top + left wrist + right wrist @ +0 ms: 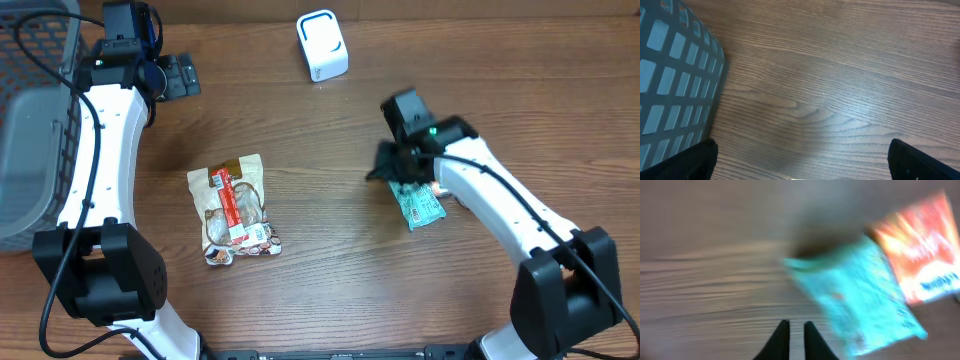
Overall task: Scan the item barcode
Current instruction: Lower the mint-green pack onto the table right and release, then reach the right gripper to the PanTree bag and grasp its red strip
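A teal packet (418, 203) lies flat on the table at the right, with an orange packet (920, 255) beside it. In the blurred right wrist view the teal packet (860, 300) sits just right of my right gripper (796, 325). Those fingers are almost together, with only a thin slit and bare wood between them. Overhead, the right gripper (385, 165) hovers at the teal packet's left end. A white scanner (322, 45) stands at the back centre. My left gripper (175, 75) is wide open at the back left, over bare wood (805, 165).
A brown and red snack packet (235, 208) lies left of centre. A grey mesh basket (30, 150) fills the left edge, and its wall (675, 75) shows close beside the left gripper.
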